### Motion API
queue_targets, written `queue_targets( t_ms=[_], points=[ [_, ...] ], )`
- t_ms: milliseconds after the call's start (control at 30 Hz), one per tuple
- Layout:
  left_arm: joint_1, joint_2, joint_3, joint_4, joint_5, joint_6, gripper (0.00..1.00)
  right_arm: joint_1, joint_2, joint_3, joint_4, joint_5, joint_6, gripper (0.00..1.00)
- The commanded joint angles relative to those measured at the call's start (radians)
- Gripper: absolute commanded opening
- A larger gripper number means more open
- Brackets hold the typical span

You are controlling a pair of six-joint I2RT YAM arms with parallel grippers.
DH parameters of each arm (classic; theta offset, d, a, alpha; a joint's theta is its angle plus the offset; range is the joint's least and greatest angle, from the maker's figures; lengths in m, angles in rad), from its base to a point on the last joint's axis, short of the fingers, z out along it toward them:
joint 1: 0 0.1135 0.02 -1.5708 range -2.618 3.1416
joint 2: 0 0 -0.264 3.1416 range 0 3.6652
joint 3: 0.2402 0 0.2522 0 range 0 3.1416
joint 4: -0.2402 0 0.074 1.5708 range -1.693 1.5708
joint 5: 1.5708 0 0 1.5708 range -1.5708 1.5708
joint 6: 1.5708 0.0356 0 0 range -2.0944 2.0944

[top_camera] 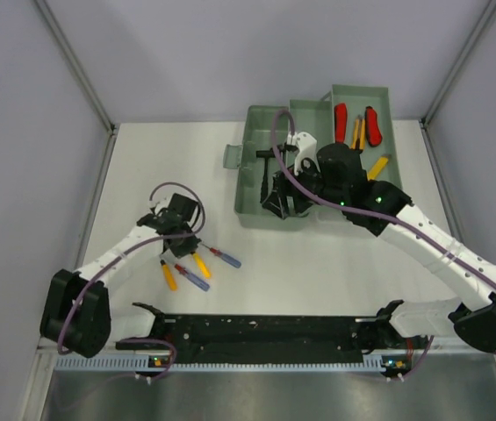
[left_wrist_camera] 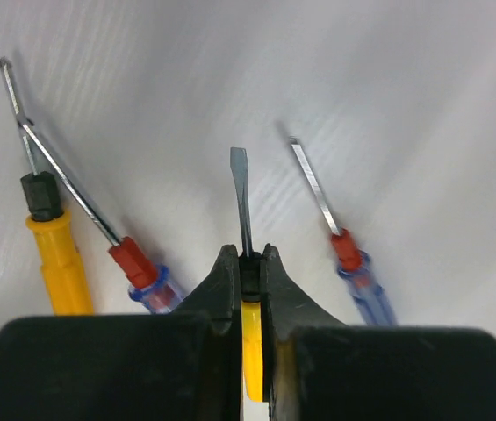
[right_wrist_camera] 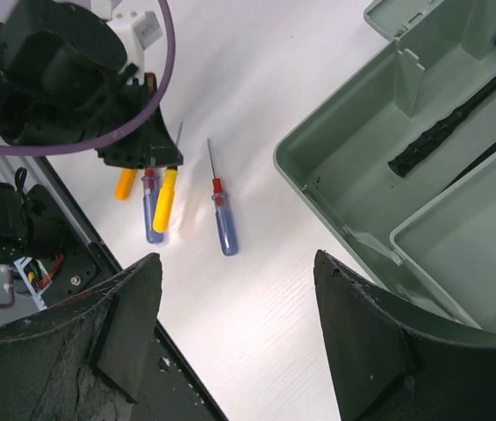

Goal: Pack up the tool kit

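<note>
**Fingers [left_wrist_camera: 226, 294] clenched on a yellow screwdriver [left_wrist_camera: 252, 360]: lift straight, then carry it to the toolbox**

The fingers of the left gripper [left_wrist_camera: 249, 267] are pinched tight where the blade meets the handle. The flat tip points away over the white table [left_wrist_camera: 406, 88]. The hold sits at the front end, so I judge the handle may droop or swivel once it leaves the surface. A slow, level rise would keep it steady.

Neighbours lie close on both sides. On one side is a first red-and-blue screwdriver [left_wrist_camera: 147, 281], with a second yellow screwdriver [left_wrist_camera: 54, 263] beyond it, their shafts crossing. On the other side is a second red-and-blue screwdriver [left_wrist_camera: 362, 281]. Going straight up before any sideways travel should avoid dragging them.

The right gripper [right_wrist_camera: 234, 263] hangs over the toolbox [top_camera: 255, 189], its fingers spread with nothing between them. The box stands open toward the far right of the table, well apart from the screwdrivers, so the carry must mind that arm.

**Count**
- **Screwdrivers:** four, two yellow and two red-and-blue, all outside the box.
- **Hammer:** one hammer [right_wrist_camera: 449, 123], in the main compartment.
- **Fold-out tray [top_camera: 384, 96]:** two red handles [top_camera: 341, 118], though I cannot tell whether they belong to one pair of pliers, a pair of orange-yellow-handled pliers, and one yellow piece [top_camera: 377, 167], probably a knife.
</note>
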Motion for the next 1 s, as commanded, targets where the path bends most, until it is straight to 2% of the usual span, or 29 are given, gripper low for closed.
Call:
queue_targets(
  t_ms=[0,200,333,433,633,733,800,933,967],
  points=[
    [-0.002,-0.129,0.169,-0.031,0.068,0.081,0.0,0.007,-0.011,-0.005,0.057,-0.05,0.01,0.7],
    [-0.001,-0.234,0.332,0.006,0.223,0.184,0.0,0.015,-0.045,-0.074,0.187,-0.22,0.029,0.85],
    [-0.004,-0.283,0.369,0.142,0.452,0.209,0.0,0.049,-0.045,-0.105,0.278,-0.288,0.048,0.95],
    [-0.011,-0.301,0.366,0.251,0.582,0.189,0.0,0.084,-0.011,-0.096,0.318,-0.306,0.085,0.97],
    [-0.039,-0.34,0.325,0.435,0.671,0.14,0.0,0.142,0.07,-0.088,0.427,-0.299,0.168,0.95],
    [-0.044,-0.355,0.312,0.491,0.683,0.121,0.0,0.158,0.121,-0.044,0.396,-0.242,0.202,0.87],
    [-0.044,-0.36,0.314,0.491,0.682,0.121,0.0,0.164,0.157,-0.001,0.338,-0.191,0.216,0.74],
    [-0.044,-0.355,0.315,0.469,0.671,0.129,0.0,0.164,0.173,0.022,0.321,-0.133,0.251,0.3],
    [-0.044,-0.355,0.318,0.45,0.653,0.14,0.03,0.164,0.168,0.022,0.32,-0.11,0.259,0.2]
  ],
)
